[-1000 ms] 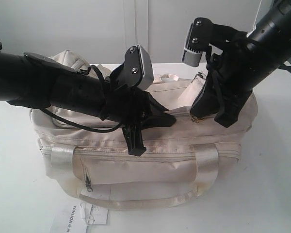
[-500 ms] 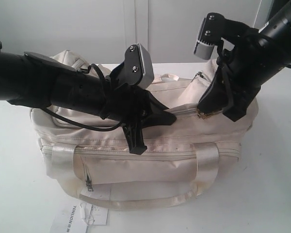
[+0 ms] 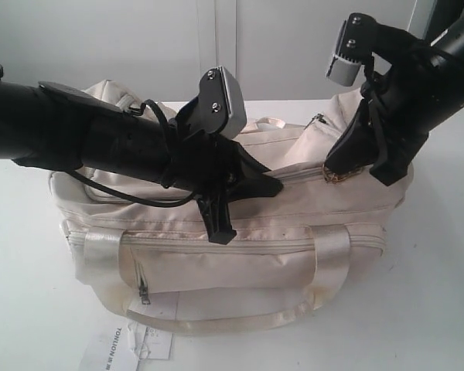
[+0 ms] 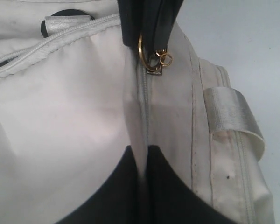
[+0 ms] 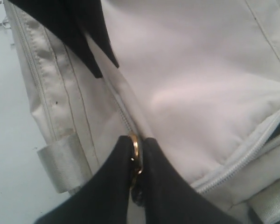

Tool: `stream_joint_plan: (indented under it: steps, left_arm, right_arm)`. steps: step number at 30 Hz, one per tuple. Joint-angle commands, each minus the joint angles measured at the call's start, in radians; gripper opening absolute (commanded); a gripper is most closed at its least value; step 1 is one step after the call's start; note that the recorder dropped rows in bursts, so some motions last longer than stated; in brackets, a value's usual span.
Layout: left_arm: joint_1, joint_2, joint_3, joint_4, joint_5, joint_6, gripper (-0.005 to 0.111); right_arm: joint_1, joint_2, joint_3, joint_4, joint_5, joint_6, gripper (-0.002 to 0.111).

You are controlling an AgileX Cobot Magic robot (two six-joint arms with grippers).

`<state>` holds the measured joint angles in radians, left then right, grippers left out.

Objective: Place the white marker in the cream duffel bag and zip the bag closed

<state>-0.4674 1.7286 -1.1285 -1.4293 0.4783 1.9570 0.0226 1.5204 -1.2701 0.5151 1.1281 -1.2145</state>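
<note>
Your left claw pinched narrow on a fold of the cream duffel bag along its top zipper, your right claw clamped tight on the gold zipper pull farther along that zipper, bag resting on the white counter beneath both claws.
</note>
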Motion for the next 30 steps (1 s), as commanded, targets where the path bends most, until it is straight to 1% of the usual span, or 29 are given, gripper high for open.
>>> stream_joint_plan:
  steps: [1,11,18,20,25,30]
  left_arm:
    - [0.003,-0.007,0.004,0.023,-0.003,0.149,0.0]
    - [0.003,-0.007,0.004,0.026,0.013,0.144,0.0]
    - [0.003,-0.007,0.004,0.026,0.015,0.144,0.0]
    - [0.003,-0.013,0.004,0.03,0.015,0.144,0.0]
    - [0.003,-0.034,0.004,0.029,0.014,0.144,0.0]
    - [0.003,-0.034,0.004,0.031,0.014,0.133,0.0]
  right_arm:
    - [-0.035,-0.007,0.004,-0.103,-0.049,-0.019,0.0]
    - [-0.041,-0.007,0.004,-0.096,-0.109,-0.128,0.0]
    - [-0.085,-0.003,0.004,0.012,-0.112,-0.35,0.0]
    - [-0.085,-0.001,0.004,0.014,-0.104,-0.4,0.0]
    - [-0.085,0.017,0.004,0.038,-0.103,-0.42,0.0]
    - [-0.085,0.022,0.004,0.041,-0.206,-0.369,0.0]
